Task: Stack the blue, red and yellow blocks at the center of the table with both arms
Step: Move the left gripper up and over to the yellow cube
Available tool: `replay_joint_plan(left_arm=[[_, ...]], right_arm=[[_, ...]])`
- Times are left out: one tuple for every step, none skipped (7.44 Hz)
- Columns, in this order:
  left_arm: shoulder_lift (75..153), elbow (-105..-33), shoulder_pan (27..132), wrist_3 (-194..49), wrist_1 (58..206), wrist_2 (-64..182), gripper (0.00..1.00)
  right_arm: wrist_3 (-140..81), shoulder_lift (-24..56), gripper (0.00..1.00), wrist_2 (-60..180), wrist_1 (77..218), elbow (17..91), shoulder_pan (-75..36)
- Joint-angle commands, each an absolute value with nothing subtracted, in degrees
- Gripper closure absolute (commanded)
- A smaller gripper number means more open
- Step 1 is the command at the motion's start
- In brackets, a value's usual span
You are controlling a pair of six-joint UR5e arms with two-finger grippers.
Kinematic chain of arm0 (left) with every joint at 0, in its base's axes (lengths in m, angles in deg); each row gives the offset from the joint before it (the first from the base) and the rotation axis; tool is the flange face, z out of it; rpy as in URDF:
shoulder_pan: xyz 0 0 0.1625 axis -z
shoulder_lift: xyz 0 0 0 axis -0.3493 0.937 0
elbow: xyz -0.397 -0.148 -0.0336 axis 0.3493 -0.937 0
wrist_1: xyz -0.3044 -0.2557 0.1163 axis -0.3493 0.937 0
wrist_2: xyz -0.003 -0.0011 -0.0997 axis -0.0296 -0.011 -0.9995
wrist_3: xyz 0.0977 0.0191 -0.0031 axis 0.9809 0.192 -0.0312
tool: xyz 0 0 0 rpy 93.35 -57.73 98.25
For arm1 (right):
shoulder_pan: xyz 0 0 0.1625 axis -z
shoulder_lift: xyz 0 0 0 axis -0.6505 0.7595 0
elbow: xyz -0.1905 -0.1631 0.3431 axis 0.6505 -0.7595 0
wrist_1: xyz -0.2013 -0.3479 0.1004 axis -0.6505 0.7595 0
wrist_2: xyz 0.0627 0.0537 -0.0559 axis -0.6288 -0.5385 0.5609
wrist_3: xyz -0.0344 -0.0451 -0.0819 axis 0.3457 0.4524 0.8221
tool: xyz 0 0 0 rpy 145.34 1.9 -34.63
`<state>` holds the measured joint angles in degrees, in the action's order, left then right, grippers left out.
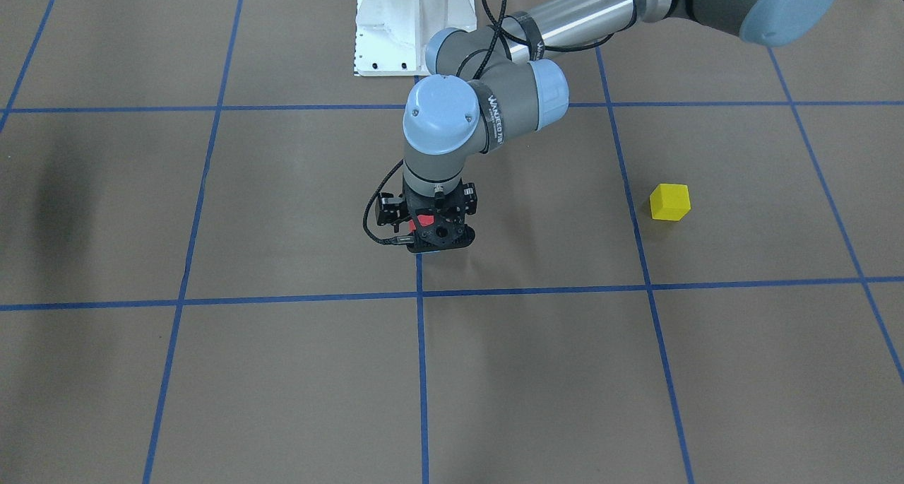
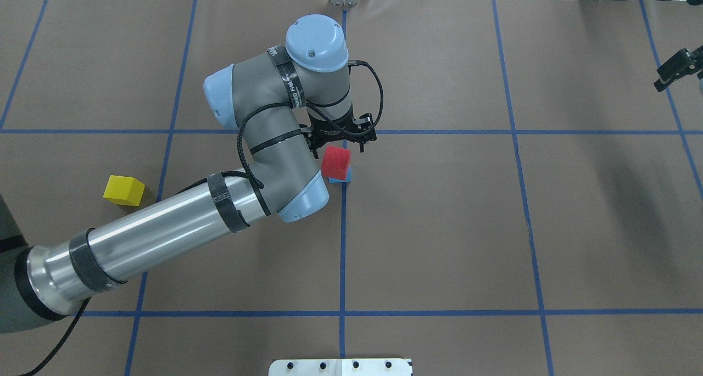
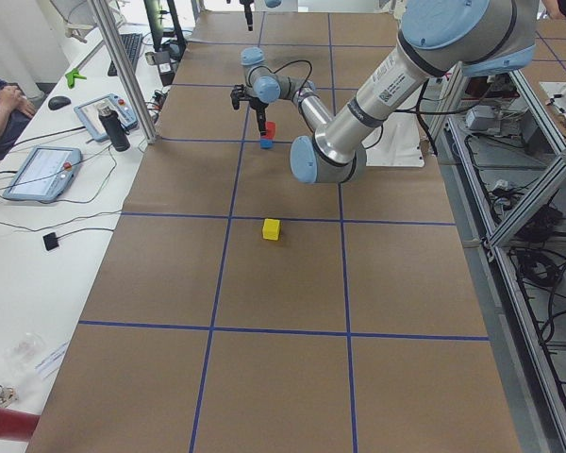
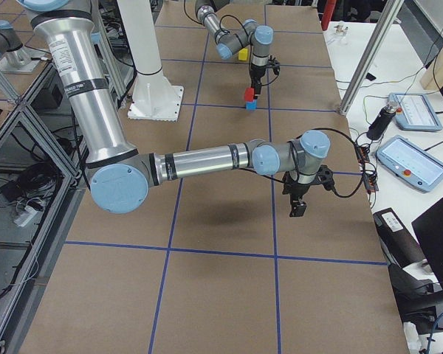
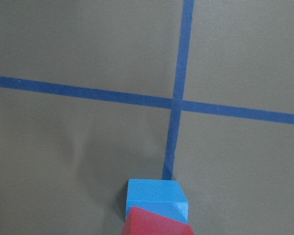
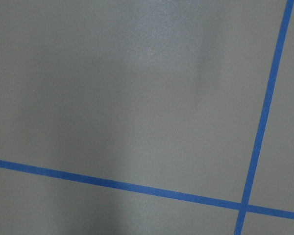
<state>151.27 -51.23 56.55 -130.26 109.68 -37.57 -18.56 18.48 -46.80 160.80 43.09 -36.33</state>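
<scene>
My left gripper (image 2: pixel 336 151) hangs straight down at the table's center and is open over the red block (image 2: pixel 336 163). The red block sits on the blue block (image 2: pixel 342 177), slightly turned against it; the left wrist view shows red (image 5: pixel 156 224) over blue (image 5: pixel 156 196) beside a tape crossing. The front view shows only a patch of red (image 1: pixel 424 221) through the gripper. The yellow block (image 2: pixel 124 190) lies alone on the robot's left side, also in the front view (image 1: pixel 669 202). My right gripper (image 2: pixel 678 68) hovers at the table's far right edge; I cannot tell whether it is open.
Blue tape lines (image 2: pixel 343 244) divide the brown table into squares. The left arm's forearm (image 2: pixel 165 228) stretches low between the yellow block and the stack. The robot's white base (image 1: pixel 413 25) stands at the table's robot side. The right wrist view shows only bare table and tape.
</scene>
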Motion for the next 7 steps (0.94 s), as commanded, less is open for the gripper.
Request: replay_joint_plan(left_arm=[[150.3, -56.1, 59.8, -129.9, 108.6, -37.9, 0.01], [146.2, -63.1, 60.4, -128.7, 106.0, -37.9, 0.01], [139.8, -72.6, 62.2, -122.8, 102.0, -38.0, 0.01], [132.3, -82.4, 63.1, -116.1, 97.1, -37.9, 0.01], [125.5, -89.8, 64.9, -111.2, 94.7, -37.9, 0.01], [118.0, -93.5, 65.5, -108.2, 95.2, -37.9, 0.01], [113.1, -93.6, 65.7, -104.6, 97.2, -37.7, 0.01]], right_arm=[[-18.6, 18.4, 0.00, -46.9, 160.8, 43.2, -36.3], [-18.6, 18.4, 0.00, -46.9, 160.8, 43.2, -36.3], [-18.6, 18.4, 0.00, -46.9, 160.8, 43.2, -36.4], [-18.6, 18.4, 0.00, -46.9, 160.8, 43.2, -36.3], [-18.6, 18.4, 0.00, -46.8, 160.8, 43.2, -36.3], [-18.6, 18.4, 0.00, -46.8, 160.8, 43.1, -36.3], [-18.6, 18.4, 0.00, -46.8, 160.8, 43.2, -36.3]])
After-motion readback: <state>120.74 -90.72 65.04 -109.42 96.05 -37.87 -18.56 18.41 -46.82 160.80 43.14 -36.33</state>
